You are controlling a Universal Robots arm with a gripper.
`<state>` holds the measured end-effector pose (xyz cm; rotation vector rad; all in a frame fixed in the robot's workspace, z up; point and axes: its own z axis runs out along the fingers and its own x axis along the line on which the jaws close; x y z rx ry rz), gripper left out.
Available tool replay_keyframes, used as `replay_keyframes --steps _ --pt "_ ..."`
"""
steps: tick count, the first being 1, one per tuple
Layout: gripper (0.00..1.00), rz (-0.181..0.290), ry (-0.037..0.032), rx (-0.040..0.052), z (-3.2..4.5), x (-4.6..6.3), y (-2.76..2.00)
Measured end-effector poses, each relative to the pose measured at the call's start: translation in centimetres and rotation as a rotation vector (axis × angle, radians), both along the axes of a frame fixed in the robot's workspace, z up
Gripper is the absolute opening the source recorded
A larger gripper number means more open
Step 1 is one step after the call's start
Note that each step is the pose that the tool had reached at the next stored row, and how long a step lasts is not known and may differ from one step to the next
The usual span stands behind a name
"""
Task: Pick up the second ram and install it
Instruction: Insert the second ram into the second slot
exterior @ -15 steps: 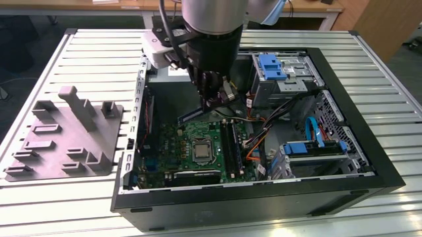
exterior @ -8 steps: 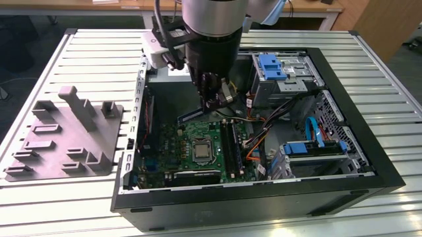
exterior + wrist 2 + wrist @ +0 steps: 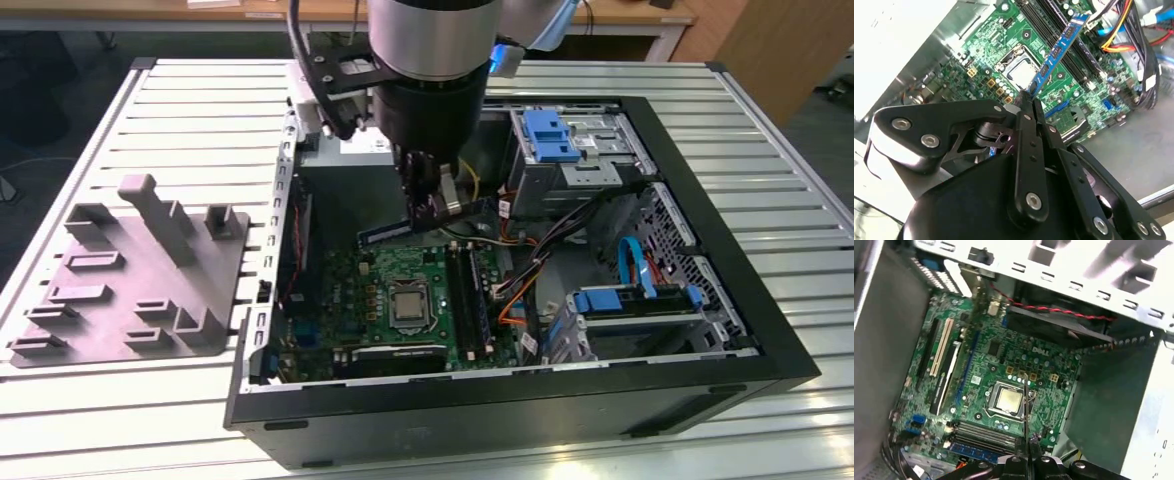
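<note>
Exterior view: our pincer (image 3: 430, 212) grips the second ram (image 3: 390, 232) above the motherboard (image 3: 354, 290), not yet seated.
Second wrist view: held near its middle, leaving its contact edge free.
First wrist view: we see it edge-on, probably short of the slots (image 3: 984, 432).

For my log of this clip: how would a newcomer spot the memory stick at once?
Look inside the open computer case on the slatted table, above the green motherboard. The gripper holds the memory stick near its middle. It is a thin, dark blue strip hanging tilted in the air, not seated on the board.
</note>
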<state>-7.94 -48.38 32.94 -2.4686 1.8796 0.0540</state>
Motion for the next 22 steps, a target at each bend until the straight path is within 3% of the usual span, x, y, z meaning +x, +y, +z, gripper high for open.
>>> replay_keyframes --steps 22 --pt "0.13 -0.401 0.0 0.0 -0.96 0.0 0.0"
